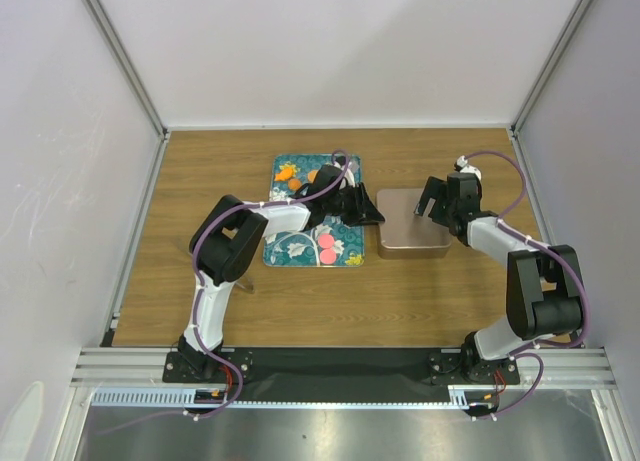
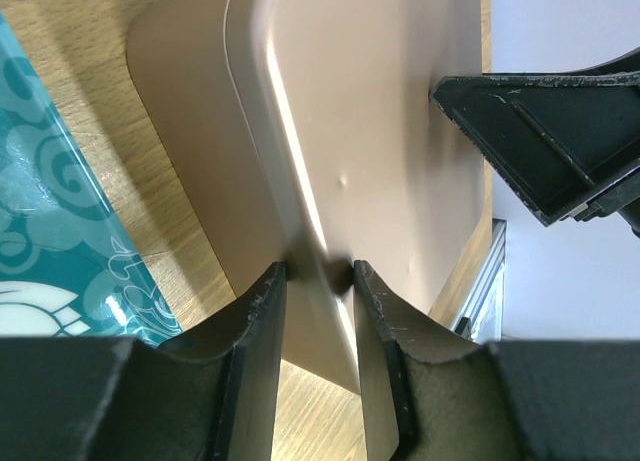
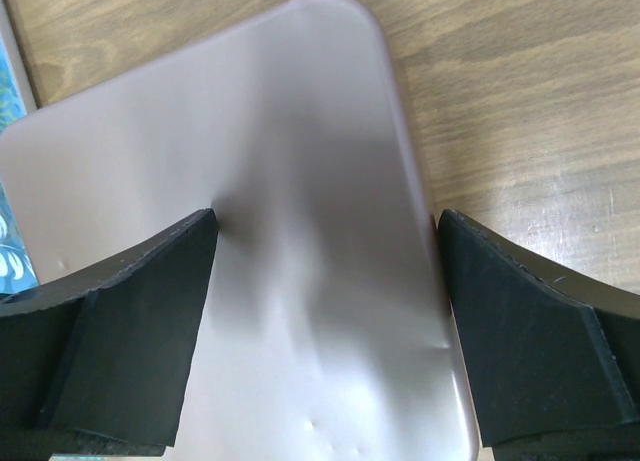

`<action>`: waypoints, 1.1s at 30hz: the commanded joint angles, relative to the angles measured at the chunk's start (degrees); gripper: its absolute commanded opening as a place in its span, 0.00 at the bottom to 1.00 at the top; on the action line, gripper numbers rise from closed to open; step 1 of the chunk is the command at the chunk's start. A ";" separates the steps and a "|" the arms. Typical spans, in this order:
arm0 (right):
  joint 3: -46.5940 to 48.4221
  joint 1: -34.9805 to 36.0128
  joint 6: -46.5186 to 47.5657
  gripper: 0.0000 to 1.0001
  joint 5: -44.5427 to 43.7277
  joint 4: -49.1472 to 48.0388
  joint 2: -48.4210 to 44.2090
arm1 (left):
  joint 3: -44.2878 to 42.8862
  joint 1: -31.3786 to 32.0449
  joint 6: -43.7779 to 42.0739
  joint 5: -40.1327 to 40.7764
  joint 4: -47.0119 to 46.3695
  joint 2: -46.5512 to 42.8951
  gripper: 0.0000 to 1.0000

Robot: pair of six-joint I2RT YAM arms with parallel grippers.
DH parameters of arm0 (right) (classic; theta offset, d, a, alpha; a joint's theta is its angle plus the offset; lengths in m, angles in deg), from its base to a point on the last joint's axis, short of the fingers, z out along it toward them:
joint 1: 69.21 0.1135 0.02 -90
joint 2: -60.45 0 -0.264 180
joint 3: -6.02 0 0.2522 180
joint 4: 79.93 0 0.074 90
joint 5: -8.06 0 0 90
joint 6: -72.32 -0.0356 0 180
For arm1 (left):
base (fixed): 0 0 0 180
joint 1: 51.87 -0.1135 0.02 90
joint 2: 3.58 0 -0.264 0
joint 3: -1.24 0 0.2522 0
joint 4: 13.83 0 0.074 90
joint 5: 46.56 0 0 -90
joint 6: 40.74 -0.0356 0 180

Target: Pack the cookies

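Left gripper (image 2: pixel 315 271): jaws drawn narrow, fingertips (image 2: pixel 268 293) set either side of the tin (image 2: pixel 370 131) at its 9 o'clock rim. They look to touch it on both sides; how firm the pinch is I can't tell.

Right gripper (image 3: pixel 325 231): jaws spread wide, straddling the tin's 3 o'clock end, holding nothing.

Tin: smooth rose-coloured metal with a few small dents. Judged stiff but thin, light and slick, so the rim is the only purchase. It looks closed.

Cookies (image 1: pixel 326 248): two pink discs lie flat at the 6 o'clock end of the teal tray (image 1: pixel 350 253), with orange ones (image 1: pixel 293 184) at 12 o'clock. The tray is at 9 o'clock of the tin on the table (image 1: pixel 200 181).

Judged very light, rigid and thin, and likely to skate on the glossy tray. Take one from above, fingertips on opposite edges.
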 commanded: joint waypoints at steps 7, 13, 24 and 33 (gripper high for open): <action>-7.18 -5.43 -5.12 0.92 15.24 -4.38 -0.51 | 1.12 2.74 -1.68 2.92 2.54 -0.20 0.35; -7.37 -7.55 -6.61 0.90 18.59 -3.42 -2.97 | 0.16 2.65 -1.95 3.18 3.50 -0.29 0.38; 3.08 -11.24 -8.11 0.87 21.50 3.08 -2.98 | -7.49 1.68 -5.98 4.14 8.69 -2.39 0.47; 12.58 -12.29 -6.18 0.89 16.14 11.95 -3.85 | -15.14 -0.16 -11.61 6.96 16.86 -5.38 0.51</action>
